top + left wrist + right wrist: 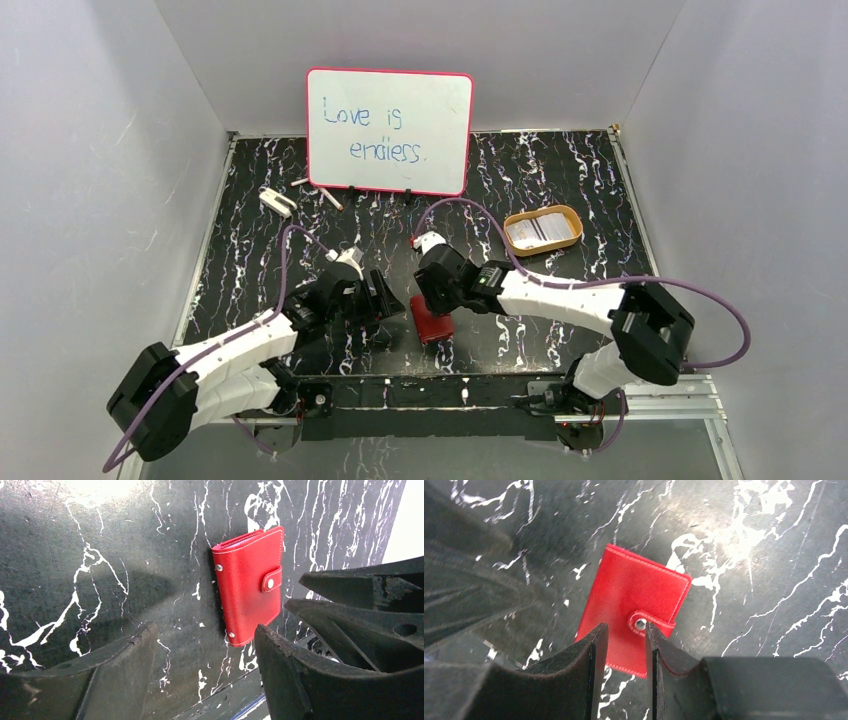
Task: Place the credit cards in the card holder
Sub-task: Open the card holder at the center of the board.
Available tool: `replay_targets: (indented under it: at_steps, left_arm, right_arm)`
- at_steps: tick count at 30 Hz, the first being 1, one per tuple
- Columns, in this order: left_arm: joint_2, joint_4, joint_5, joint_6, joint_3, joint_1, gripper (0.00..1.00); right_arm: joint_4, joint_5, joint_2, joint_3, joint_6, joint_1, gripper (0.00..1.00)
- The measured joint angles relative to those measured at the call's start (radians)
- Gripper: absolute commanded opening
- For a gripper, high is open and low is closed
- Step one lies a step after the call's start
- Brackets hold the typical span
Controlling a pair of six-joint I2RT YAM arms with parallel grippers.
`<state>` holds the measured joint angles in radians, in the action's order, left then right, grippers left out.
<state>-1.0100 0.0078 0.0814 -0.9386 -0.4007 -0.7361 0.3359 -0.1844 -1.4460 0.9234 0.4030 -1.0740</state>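
A small dark-red leather-like bifold card holder is seen lying flat on the black marble-patterned table with white veins, near the front edge and between the two arms. It is folded closed, and its red snap tab is fastened across the open side. A thin pale sliver is visible between the covers at one end; what it is cannot be told. The right gripper is held directly above the card holder, over the snap tab, with its dark fingers drawn close but parted by a narrow gap in which nothing is gripped. The left gripper is positioned just beside the card holder on its left, with its fingers spread wide apart and nothing held between them. Well apart from the card holder, to the right and farther back, an oval orange-rimmed shallow tray is set; pale flat contents with dark markings are seen in it, too small to identify. A pink-framed whiteboard with blue handwriting is propped upright at the back of the table.
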Motion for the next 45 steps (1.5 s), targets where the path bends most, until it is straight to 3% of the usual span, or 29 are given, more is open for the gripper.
replay_targets:
  at_steps: [8, 34, 45]
  left_arm:
    - [-0.035, 0.052, -0.021, -0.058, 0.021, 0.000, 0.64]
    - [0.000, 0.058, -0.041, -0.077, 0.061, 0.000, 0.63]
    - [0.005, 0.054, -0.041, -0.077, 0.064, 0.000, 0.63]
  right_arm:
    - [-0.050, -0.100, -0.077, -0.002, 0.072, -0.002, 0.43]
    - [0.040, -0.156, -0.162, 0.025, 0.128, -0.054, 0.44]
    - [0.054, -0.167, -0.182, 0.043, 0.129, -0.054, 0.26]
